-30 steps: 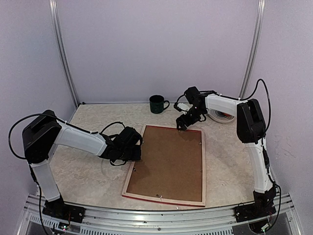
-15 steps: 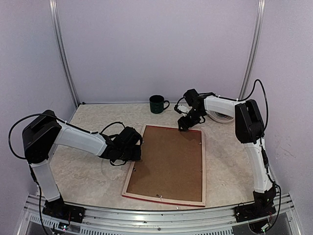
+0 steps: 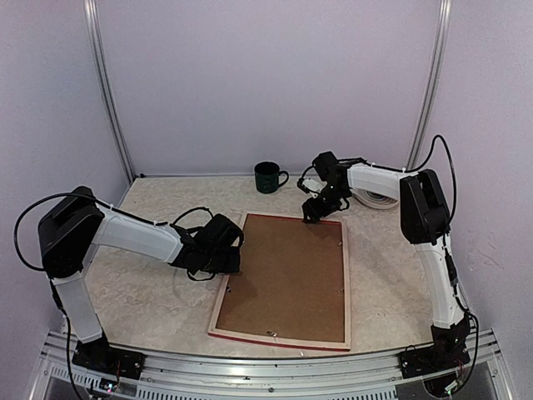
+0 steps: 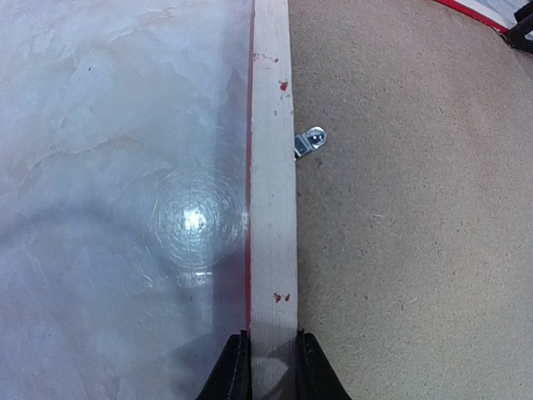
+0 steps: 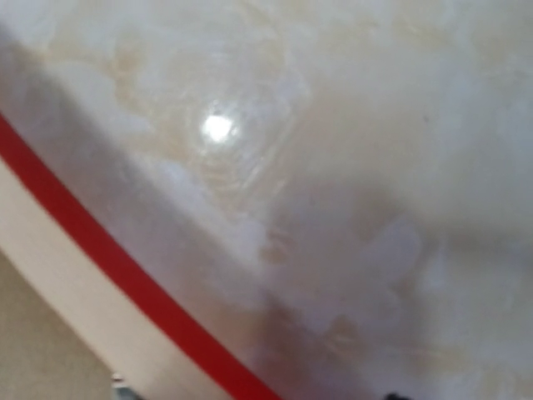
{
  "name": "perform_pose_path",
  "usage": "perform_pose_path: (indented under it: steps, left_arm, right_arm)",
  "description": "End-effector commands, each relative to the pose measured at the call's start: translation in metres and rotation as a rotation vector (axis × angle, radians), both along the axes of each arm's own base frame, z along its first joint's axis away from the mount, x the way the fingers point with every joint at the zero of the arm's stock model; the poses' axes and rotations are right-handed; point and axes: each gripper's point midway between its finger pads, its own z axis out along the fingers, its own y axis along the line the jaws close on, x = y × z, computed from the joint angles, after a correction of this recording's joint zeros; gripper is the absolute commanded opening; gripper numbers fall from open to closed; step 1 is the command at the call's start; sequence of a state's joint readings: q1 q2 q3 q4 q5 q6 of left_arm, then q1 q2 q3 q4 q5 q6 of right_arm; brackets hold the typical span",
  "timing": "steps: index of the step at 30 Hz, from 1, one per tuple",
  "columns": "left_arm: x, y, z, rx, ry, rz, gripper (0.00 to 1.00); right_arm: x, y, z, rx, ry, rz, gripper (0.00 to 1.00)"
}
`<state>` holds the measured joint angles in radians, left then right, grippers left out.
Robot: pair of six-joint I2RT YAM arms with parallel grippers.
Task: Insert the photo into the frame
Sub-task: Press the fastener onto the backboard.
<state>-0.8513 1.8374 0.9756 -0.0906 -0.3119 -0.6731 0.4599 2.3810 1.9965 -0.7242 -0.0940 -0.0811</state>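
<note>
The frame (image 3: 346, 283) lies face down on the table, pale wood back up, with a thin red outer edge showing. A brown backing board (image 3: 287, 279) fills it. My left gripper (image 3: 233, 265) is shut on the frame's left rail (image 4: 272, 208), one fingertip on each side of the wood (image 4: 272, 337). My right gripper (image 3: 312, 214) hovers low at the frame's far edge, a little right of its middle. Its wrist view is blurred and shows only the frame's red edge (image 5: 125, 275) and table, so its jaws cannot be read. The photo is hidden.
A dark green mug (image 3: 268, 177) stands behind the frame. A white round roll (image 3: 376, 197) lies at the back right under the right arm. A metal turn clip (image 4: 310, 142) sits on the backing board (image 4: 400, 208). Marbled table (image 3: 150, 300) extends left of the frame.
The right wrist has shifted slightly down at the frame's far edge. The left gripper keeps its hold, and the frame has not moved.
</note>
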Motion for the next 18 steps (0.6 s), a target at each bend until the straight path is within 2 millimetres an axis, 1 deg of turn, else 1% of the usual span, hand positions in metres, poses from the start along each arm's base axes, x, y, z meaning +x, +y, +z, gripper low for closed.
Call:
perform_pose_path:
  steps: [1,4,8,12,13,15,17,18]
  left_arm:
    - [0.009,0.0,0.011,0.0,-0.006,0.016,0.16]
    - [0.01,0.0,0.011,0.003,-0.007,0.018,0.16]
    - [0.011,0.001,0.014,0.0,-0.015,0.022,0.17]
    - [0.013,0.002,0.02,-0.002,-0.024,0.031,0.24]
    - [0.014,0.003,0.021,-0.001,-0.026,0.034,0.28]
    - [0.016,0.007,0.027,0.0,-0.033,0.046,0.4]
    - [0.018,0.012,0.041,-0.012,-0.053,0.057,0.58]
    - [0.017,0.014,0.047,-0.016,-0.058,0.061,0.66]
  right_arm:
    - [0.003,0.004,0.01,0.046,-0.021,0.005,0.68]
    - [0.003,0.01,0.013,0.073,-0.018,0.025,0.71]
    - [0.006,0.012,0.009,0.075,-0.005,0.022,0.72]
    - [0.008,0.012,0.005,0.073,-0.002,0.004,0.71]
    - [0.007,0.012,0.003,0.07,0.003,0.002,0.71]
    - [0.005,0.009,0.002,0.065,0.003,-0.008,0.72]
    - [0.003,0.003,0.001,0.06,0.001,-0.02,0.73]
    - [0.002,-0.001,0.002,0.06,0.003,-0.03,0.74]
